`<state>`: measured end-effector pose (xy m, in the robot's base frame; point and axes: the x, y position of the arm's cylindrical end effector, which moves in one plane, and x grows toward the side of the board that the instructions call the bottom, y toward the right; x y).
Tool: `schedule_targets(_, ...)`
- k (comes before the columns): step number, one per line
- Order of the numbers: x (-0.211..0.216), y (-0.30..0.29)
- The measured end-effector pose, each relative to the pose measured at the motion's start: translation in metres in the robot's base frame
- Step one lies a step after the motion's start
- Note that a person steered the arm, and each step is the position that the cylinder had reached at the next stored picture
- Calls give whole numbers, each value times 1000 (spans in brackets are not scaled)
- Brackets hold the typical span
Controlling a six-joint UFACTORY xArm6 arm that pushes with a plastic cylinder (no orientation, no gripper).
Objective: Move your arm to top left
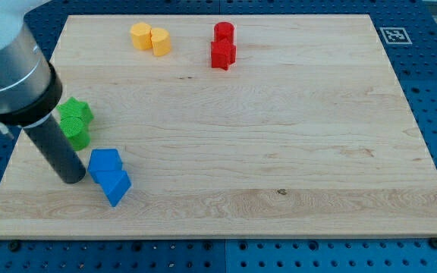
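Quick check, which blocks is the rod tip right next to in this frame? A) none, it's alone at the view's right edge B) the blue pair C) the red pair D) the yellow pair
B: my tip sits just to the view's left of the blue pair at the board's lower left, with the green blocks just above it; the yellow pair and red pair lie far off near the view's top.

A pale wooden board (pixel 279 152) lies on a blue perforated table (pixel 431 68), evenly lit, with a printed marker (pixel 394 35) at the view's top right.
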<state>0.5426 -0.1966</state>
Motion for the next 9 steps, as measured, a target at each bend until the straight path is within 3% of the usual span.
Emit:
schedule_targets(2,-1,17)
schedule_targets(4,-1,-24)
schedule_targets(7,-5,-28)
schedule_targets(9,-80,-107)
